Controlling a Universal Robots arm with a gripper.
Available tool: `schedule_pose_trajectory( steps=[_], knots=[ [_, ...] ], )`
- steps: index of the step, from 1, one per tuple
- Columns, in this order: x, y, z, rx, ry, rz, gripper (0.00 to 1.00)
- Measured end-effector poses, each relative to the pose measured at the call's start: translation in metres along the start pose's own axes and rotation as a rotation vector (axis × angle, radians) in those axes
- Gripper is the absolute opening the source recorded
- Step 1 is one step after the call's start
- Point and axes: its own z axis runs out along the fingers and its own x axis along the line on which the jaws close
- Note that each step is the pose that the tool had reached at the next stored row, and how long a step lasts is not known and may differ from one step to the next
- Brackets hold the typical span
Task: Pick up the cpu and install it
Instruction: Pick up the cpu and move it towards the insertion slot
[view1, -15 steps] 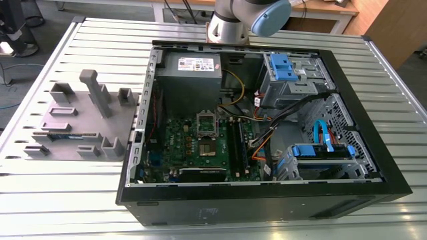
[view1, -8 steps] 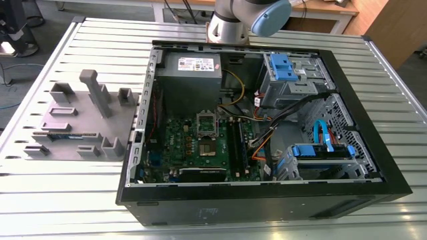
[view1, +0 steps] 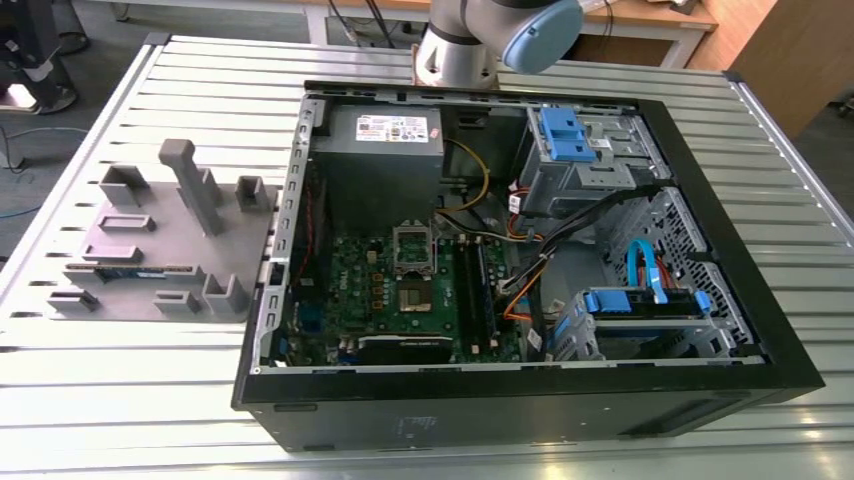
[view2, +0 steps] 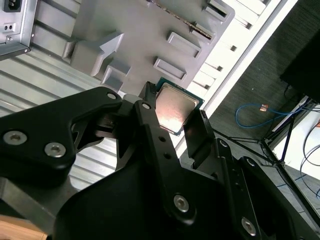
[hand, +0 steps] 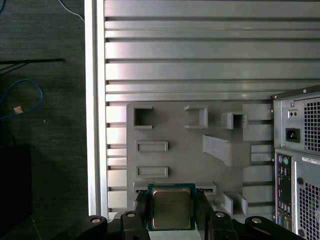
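The cpu (hand: 171, 207) is pinched between the two black fingers (hand: 141, 211) of the gripper (hand: 171, 214), its silver top facing the camera in both wrist views; its green rim shows along the free sides, while the edge nearest the gripper body is cut off in the first wrist view, and in the second wrist view one side of the cpu (view2: 174, 106) is covered by a finger (view2: 196, 131); the jaws stand only as far apart as the chip is wide, one finger against each of two opposite edges, the gripper (view2: 175, 119) touching nothing else; the grey tray (hand: 185, 160) lies beyond the chip and clear of it, how far I cannot tell; the tray rests on the slatted table (hand: 200, 50), and just beside the tray stands the open computer case (hand: 300, 165); in the exterior view the tray (view1: 160, 250) lies on the exterior view's left of the case (view1: 534, 400), the green board (view1: 394, 300) lies inside the case, and the arm (view1: 494, 40) is cut off by the picture's edge beyond the case's far end from the tray's level; a blue cable (hand: 25, 97) lies on the dark floor past the table edge next to the tray.
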Motion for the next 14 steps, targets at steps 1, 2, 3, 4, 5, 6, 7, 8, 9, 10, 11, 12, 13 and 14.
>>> schedule_pose_trajectory(
  steps=[1,2,3,4,5,6,7,8,9,10,11,12,13,14],
  knots=[
    [-0.0005,0.0000,0.0000,0.0000,0.0000,0.000,0.47],
    [-0.0011,0.0001,0.0000,0.0000,0.0000,0.000,0.47],
    [-0.0015,0.0001,0.0001,0.0000,0.0000,0.000,0.47],
    [-0.0019,0.0001,0.0001,-0.0001,-0.0001,0.000,0.47],
    [-0.0023,0.0001,0.0002,0.0000,-0.0001,0.000,0.47],
    [-0.0027,0.0001,0.0002,0.0000,-0.0001,0.000,0.47],
    [-0.0030,0.0001,0.0002,-0.0001,-0.0001,0.000,0.47],
    [-0.0033,0.0001,0.0002,0.0000,0.0000,0.000,0.47],
    [-0.0036,0.0001,0.0002,0.0000,0.0000,0.000,0.47],
    [-0.0039,0.0001,0.0002,0.0000,-0.0001,0.000,0.47],
    [-0.0042,0.0001,0.0002,0.0000,-0.0001,0.000,0.47],
    [-0.0045,0.0002,0.0002,0.0000,0.0000,0.000,0.47],
    [-0.0047,0.0002,0.0002,0.0000,0.0000,0.000,0.47],
    [-0.0049,0.0002,0.0002,0.0000,0.0000,0.000,0.47]
  ],
)
